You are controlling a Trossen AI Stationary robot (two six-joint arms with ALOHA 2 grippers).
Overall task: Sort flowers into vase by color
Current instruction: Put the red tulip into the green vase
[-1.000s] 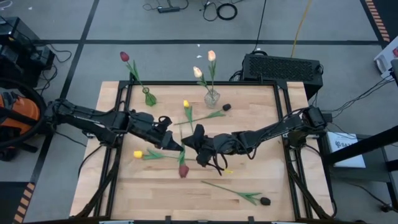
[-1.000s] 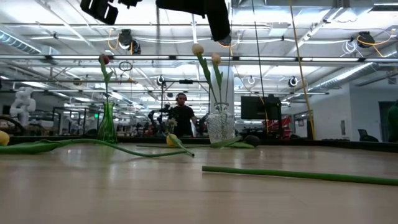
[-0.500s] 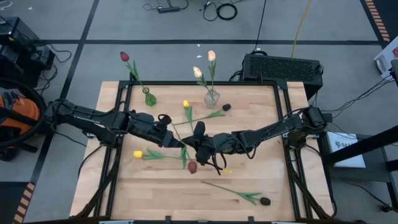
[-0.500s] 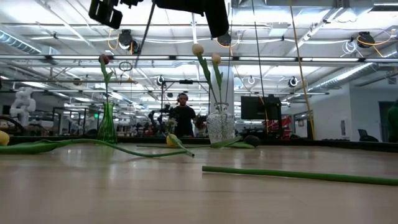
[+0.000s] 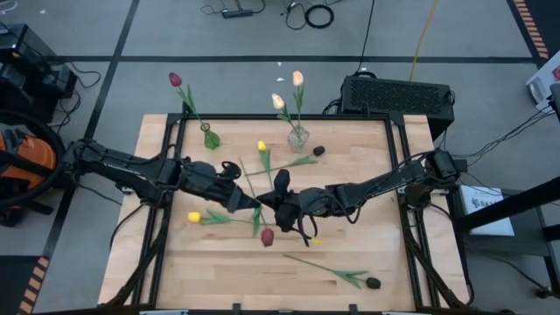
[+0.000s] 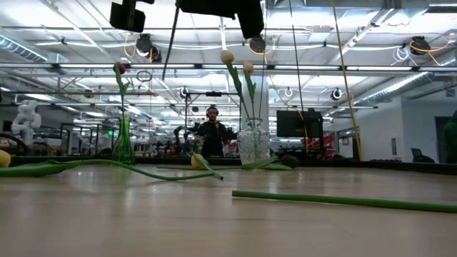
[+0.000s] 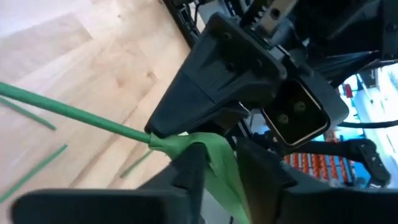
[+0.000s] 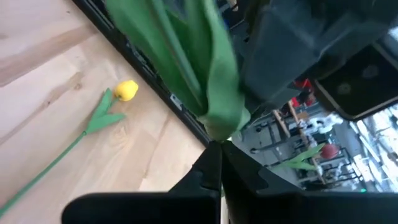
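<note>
A: Step in hand?
B: Handover above mid-counter (image 5: 219, 271). My right gripper (image 5: 274, 208) fingers pinch the dark red tulip (image 5: 267, 235); my left gripper is opening.
A: Next?
B: Probably the left moves clear; the right carries it to the green vase (image 5: 210, 137).

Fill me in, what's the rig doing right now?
Both arms meet over mid-table, passing a dark red tulip. The left gripper is opening and the right gripper is shut on its green stem and leaves, held off the wood. Already placed: one red tulip in the green vase, two cream-peach tulips in the clear vase. Two yellow tulips and two black tulips lie on the table.
</note>
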